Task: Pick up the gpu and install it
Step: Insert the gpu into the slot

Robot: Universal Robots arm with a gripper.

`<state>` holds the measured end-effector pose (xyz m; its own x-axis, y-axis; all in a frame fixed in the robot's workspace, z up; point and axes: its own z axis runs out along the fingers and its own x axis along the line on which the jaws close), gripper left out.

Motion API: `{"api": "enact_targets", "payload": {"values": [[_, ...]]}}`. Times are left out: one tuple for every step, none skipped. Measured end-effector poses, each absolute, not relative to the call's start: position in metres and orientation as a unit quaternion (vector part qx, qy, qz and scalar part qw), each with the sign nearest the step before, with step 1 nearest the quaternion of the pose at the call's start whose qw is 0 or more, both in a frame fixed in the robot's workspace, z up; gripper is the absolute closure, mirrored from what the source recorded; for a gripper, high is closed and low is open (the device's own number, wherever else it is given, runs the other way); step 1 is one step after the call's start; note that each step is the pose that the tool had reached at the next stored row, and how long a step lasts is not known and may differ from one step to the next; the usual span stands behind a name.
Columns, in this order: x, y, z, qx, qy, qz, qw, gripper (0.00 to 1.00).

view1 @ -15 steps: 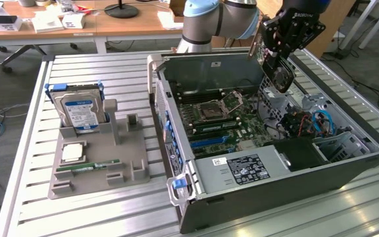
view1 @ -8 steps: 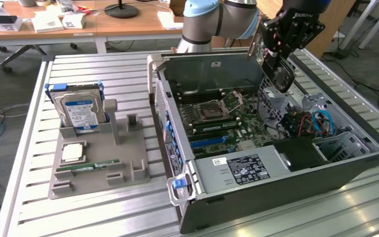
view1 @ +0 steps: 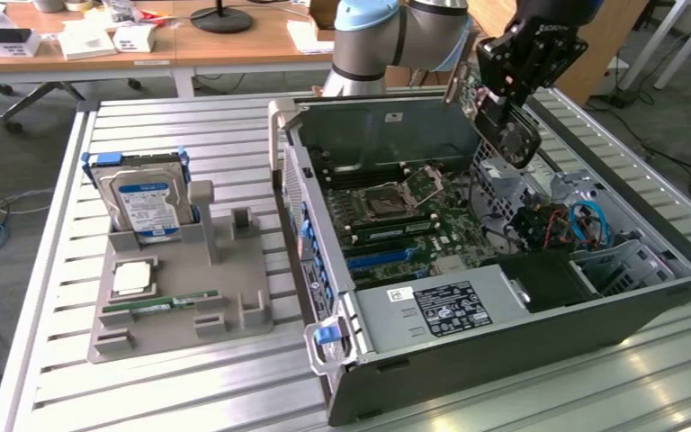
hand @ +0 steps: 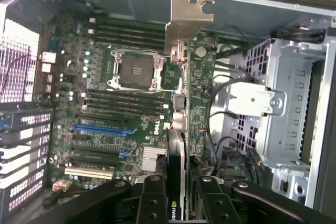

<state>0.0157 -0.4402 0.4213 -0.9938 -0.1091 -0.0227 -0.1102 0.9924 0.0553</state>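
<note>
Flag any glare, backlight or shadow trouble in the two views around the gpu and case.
Exterior view: even room light, a soft sheen on the table slats, and the case bay beside the power supply sits in shadow. Wrist view: the vent grille is washed out by backlight, the bracket on the gpu catches light, and the gripper reads as a dark silhouette.

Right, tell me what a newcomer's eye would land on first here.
The open computer case, its green motherboard bare, dominates the slatted table. Above it the gripper holds the gpu edge-on. On the exterior view's left, a blue-labelled hard drive stands in a grey holder.
</note>
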Motion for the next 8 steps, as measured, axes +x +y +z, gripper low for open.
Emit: {"api": "enact_targets", "payload": {"values": [[0.0157, -0.4402, 0.4212, -0.063, 0.998, 0.028, 0.010, 0.74], [0.0157, -0.4402, 0.4212, -0.071, 0.997, 0.028, 0.009, 0.74], [0.0157, -0.4402, 0.4212, -0.080, 0.996, 0.028, 0.009, 0.74], [0.0157, -0.4402, 0.4212, -0.088, 0.996, 0.028, 0.009, 0.74], [0.0157, -0.4402, 0.4212, -0.097, 0.995, 0.028, 0.009, 0.74], [0.0157, -0.4402, 0.4211, -0.106, 0.994, 0.028, 0.008, 0.74], [0.0157, -0.4402, 0.4211, -0.114, 0.993, 0.029, 0.008, 0.74], [0.0157, -0.4402, 0.4210, -0.123, 0.992, 0.029, 0.008, 0.74]]}}
